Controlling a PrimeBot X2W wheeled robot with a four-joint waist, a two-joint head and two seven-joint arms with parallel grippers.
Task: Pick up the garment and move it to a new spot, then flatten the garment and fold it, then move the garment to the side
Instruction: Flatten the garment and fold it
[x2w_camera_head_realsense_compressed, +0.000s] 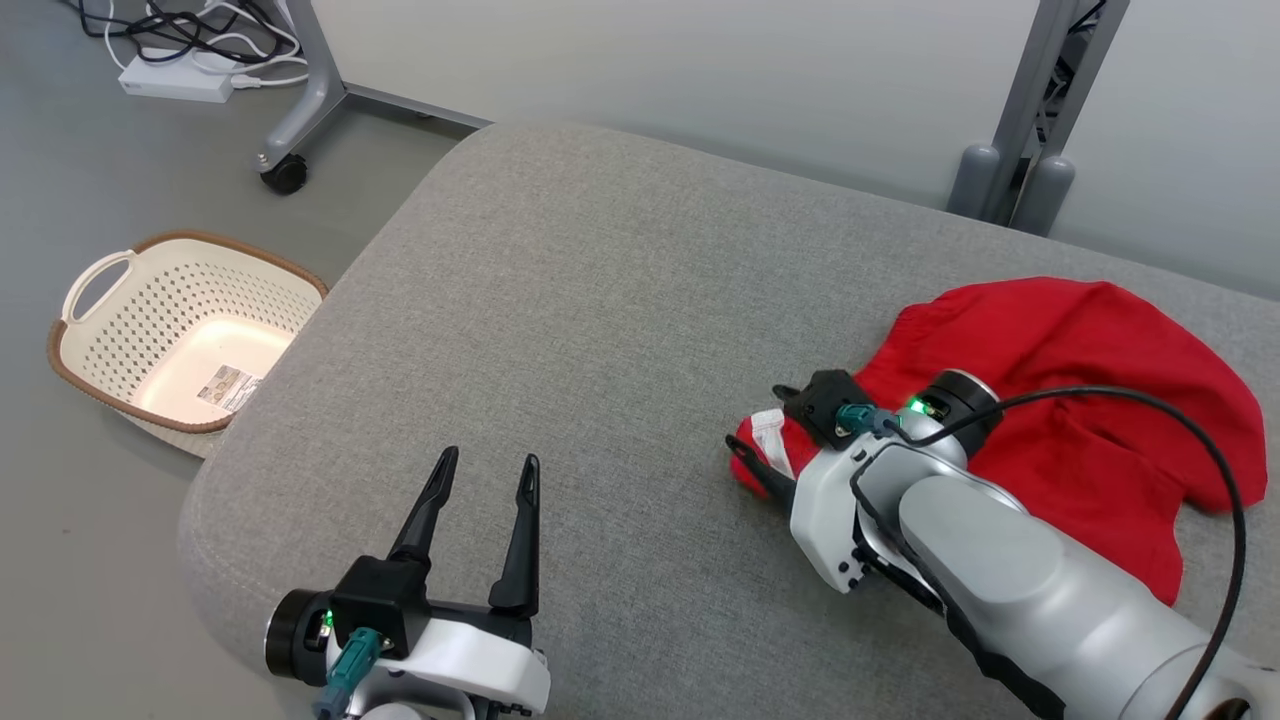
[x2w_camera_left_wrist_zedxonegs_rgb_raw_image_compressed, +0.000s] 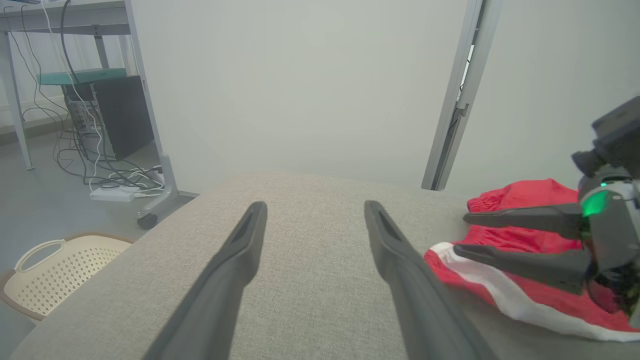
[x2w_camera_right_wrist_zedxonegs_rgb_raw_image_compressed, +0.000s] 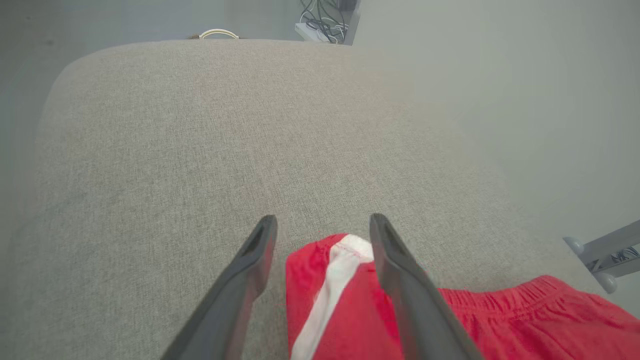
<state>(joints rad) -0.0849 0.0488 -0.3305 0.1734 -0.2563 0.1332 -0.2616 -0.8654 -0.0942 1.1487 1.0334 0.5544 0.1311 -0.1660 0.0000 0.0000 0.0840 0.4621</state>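
Note:
A red garment (x2w_camera_head_realsense_compressed: 1080, 400) with a white stripe lies crumpled on the right side of the grey cushion (x2w_camera_head_realsense_compressed: 600, 300). My right gripper (x2w_camera_head_realsense_compressed: 757, 418) is open at the garment's left corner, fingers pointing left. In the right wrist view the striped corner of the garment (x2w_camera_right_wrist_zedxonegs_rgb_raw_image_compressed: 310, 280) lies loose between the spread fingers of the right gripper (x2w_camera_right_wrist_zedxonegs_rgb_raw_image_compressed: 324, 220). My left gripper (x2w_camera_head_realsense_compressed: 490, 460) stands open over bare cushion at the lower left, well apart from the cloth. The left wrist view shows the left gripper (x2w_camera_left_wrist_zedxonegs_rgb_raw_image_compressed: 315, 206) open, with the garment (x2w_camera_left_wrist_zedxonegs_rgb_raw_image_compressed: 520, 195) and the right gripper (x2w_camera_left_wrist_zedxonegs_rgb_raw_image_compressed: 462, 234) at its right.
A cream perforated basket (x2w_camera_head_realsense_compressed: 110, 330) stands on the floor left of the cushion, and also appears as the basket (x2w_camera_left_wrist_zedxonegs_rgb_raw_image_compressed: 55, 265) in the left wrist view. A wheeled stand leg (x2w_camera_head_realsense_compressed: 285, 170) and a power strip (x2w_camera_head_realsense_compressed: 175, 85) with cables are at the back left. The cushion's rounded edge runs close to my left gripper.

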